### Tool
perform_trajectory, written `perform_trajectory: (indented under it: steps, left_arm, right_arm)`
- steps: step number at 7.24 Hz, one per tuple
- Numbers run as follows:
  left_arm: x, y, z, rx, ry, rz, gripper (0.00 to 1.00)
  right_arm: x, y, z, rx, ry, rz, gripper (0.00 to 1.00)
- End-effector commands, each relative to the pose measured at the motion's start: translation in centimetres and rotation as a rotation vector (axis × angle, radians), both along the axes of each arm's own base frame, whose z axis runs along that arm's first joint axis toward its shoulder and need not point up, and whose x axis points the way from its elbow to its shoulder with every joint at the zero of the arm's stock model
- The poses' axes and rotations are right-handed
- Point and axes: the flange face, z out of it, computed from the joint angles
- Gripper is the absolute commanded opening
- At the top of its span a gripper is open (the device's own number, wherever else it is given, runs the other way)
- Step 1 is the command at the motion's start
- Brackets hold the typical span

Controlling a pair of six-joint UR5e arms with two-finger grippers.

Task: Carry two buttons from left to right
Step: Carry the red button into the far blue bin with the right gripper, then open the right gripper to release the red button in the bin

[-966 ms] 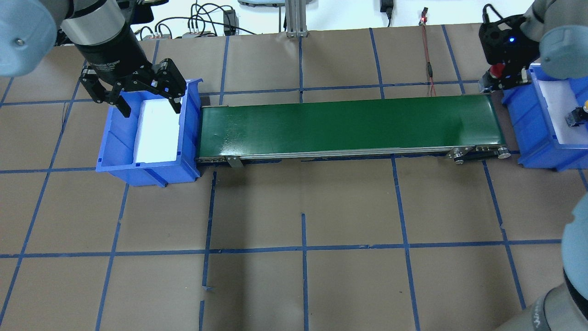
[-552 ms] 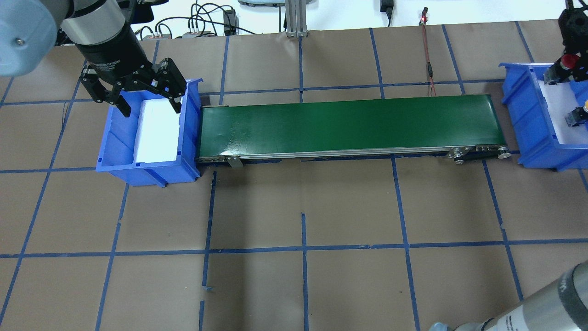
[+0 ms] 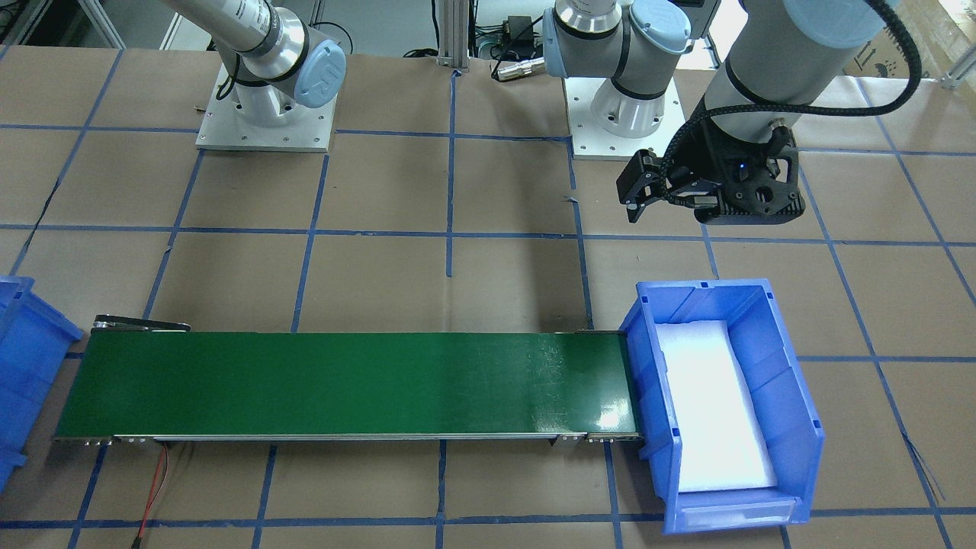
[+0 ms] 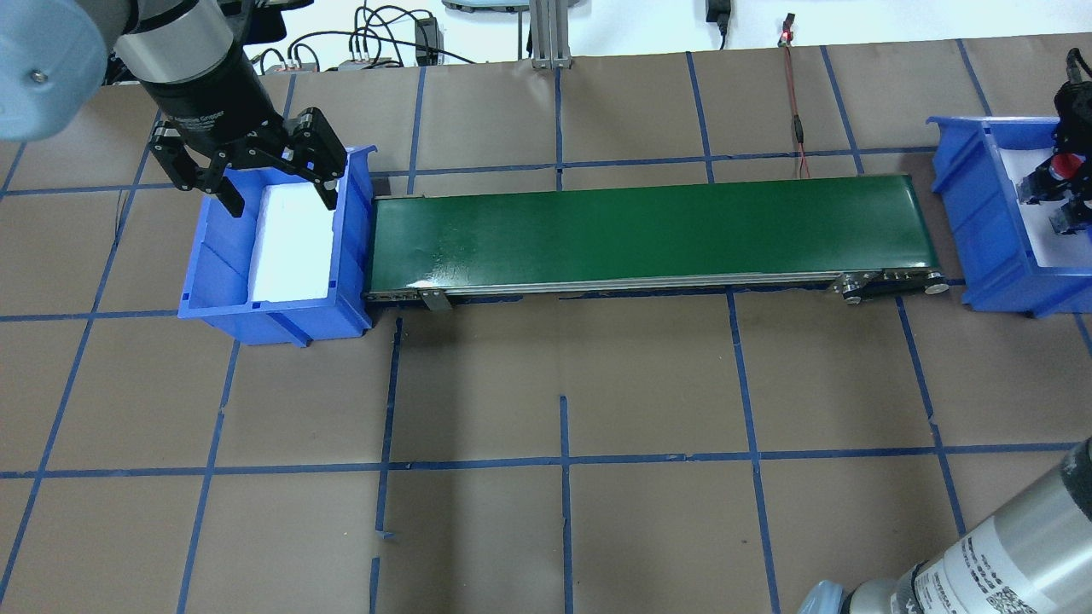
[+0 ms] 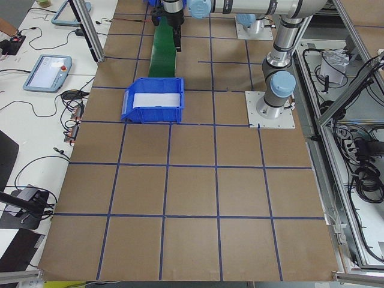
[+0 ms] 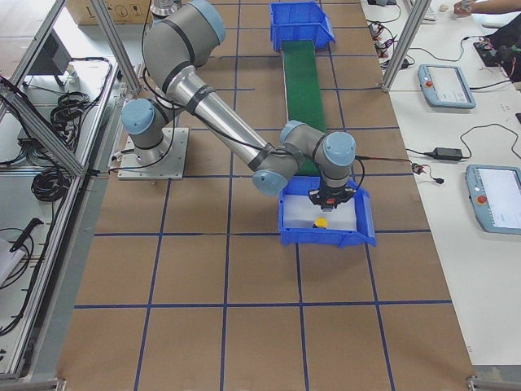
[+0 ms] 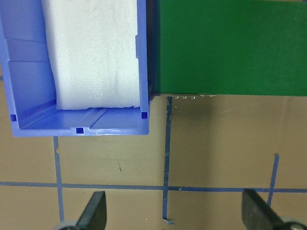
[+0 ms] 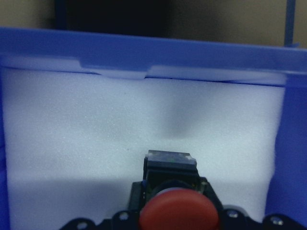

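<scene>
The red button [image 4: 1060, 165] hangs in my right gripper [image 4: 1058, 179], which is shut on it over the white foam of the right blue bin [image 4: 972, 222]. In the right wrist view the button's red cap [image 8: 178, 211] and black base fill the bottom middle, with the bin's far rim [image 8: 144, 48] beyond. The yellow button [image 6: 321, 221] rests on the foam in that same bin [image 6: 326, 238], close under the gripper [image 6: 330, 195]. My left gripper [image 4: 256, 183] stands open and empty above the far end of the left blue bin [image 4: 213, 281], which holds only foam.
The green conveyor belt [image 4: 648, 230] runs between the two bins with nothing on it. A red wire [image 4: 798, 128] and other cables lie beyond the belt. Tablets [image 6: 444, 85] sit on the side table, and a person's hand [image 6: 480, 6] shows at the far corner.
My right gripper carried the red button from the belt's right end over the right bin's wall to above its foam. The left gripper stayed where it was, still open.
</scene>
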Motion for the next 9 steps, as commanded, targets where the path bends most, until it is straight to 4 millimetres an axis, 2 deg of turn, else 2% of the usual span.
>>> perform_trajectory:
  steps: [1, 2, 3, 4, 5, 6, 7, 8, 9]
  left_arm:
    - [0.0, 0.0, 0.0, 0.0, -0.002, 0.0, 1.0]
    - [0.0, 0.0, 0.0, 0.0, -0.002, 0.0, 1.0]
    - [0.0, 0.0, 0.0, 0.0, -0.002, 0.0, 1.0]
    - [0.0, 0.0, 0.0, 0.0, -0.002, 0.0, 1.0]
    - [0.0, 0.0, 0.0, -0.001, 0.0, 0.0, 1.0]
    - [0.0, 0.0, 0.0, 0.0, -0.002, 0.0, 1.0]
    - [0.0, 0.0, 0.0, 0.0, -0.002, 0.0, 1.0]
    - [0.0, 0.0, 0.0, 0.0, -0.003, 0.0, 1.0]
    - [0.0, 0.0, 0.0, 0.0, -0.002, 0.0, 1.0]
  right_arm:
    - [1.1, 1.1, -2.6, 0.04, -0.031, -0.001, 0.16]
    - [1.1, 1.0, -2.7, 0.042, -0.031, 0.003, 0.33]
    - [1.0, 0.9, -2.5, 0.04, -0.026, 0.003, 0.92]
    - [0.9, 0.8, -1.8, 0.031, -0.023, -0.004, 1.0]
    - [0.9, 0.1, -0.1, 0.012, -0.018, -0.046, 1.0]
    - [1.6, -0.3, 2.7, 0.037, -0.036, -0.076, 1.0]
    - [2.8, -0.1, 8.0, 0.033, -0.028, -0.125, 1.0]
    - [5.2, -0.1, 11.5, 0.035, -0.036, -0.187, 1.0]
    - [9.1, 0.5, 15.6, 0.053, -0.043, -0.242, 1.0]
